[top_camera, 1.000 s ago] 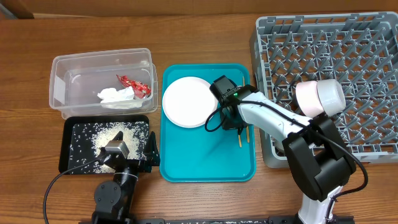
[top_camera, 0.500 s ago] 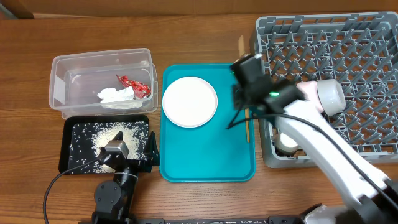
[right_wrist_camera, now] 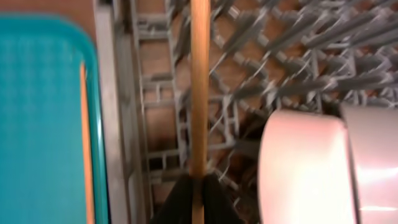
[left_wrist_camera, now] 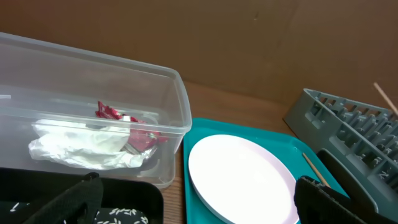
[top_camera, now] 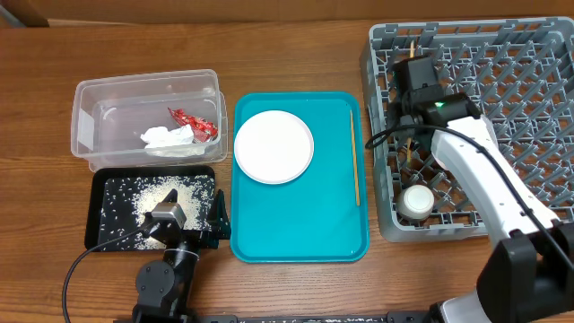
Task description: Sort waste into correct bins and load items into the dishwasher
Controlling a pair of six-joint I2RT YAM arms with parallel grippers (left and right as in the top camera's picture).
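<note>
Right gripper [right_wrist_camera: 198,193] is clamped on a chopstick [right_wrist_camera: 199,93], which in the wrist view runs from the fingertips toward 12 o'clock, above the grid of the rack [top_camera: 502,72]. Seen from overhead, this arm reaches over the rack's 10 o'clock corner. A cup [top_camera: 417,202] sits in the rack near its 7 o'clock corner. At 9 o'clock of the rack lies the teal tray [top_camera: 296,224]. The other chopstick [top_camera: 355,157] lies flat along its 3 o'clock edge, and a plate [top_camera: 273,147] rests in its 11 o'clock part. Further toward 9 o'clock stands the tub [top_camera: 148,82], holding the wrapper [top_camera: 193,123] against the napkin [top_camera: 166,139]. At 6 o'clock of the tub is the black tray [top_camera: 99,206], strewn with rice [top_camera: 157,199]. Left gripper [left_wrist_camera: 199,183] is spread wide and grasps nothing, raised over the black tray's 3 o'clock side, facing tub and plate.
</note>
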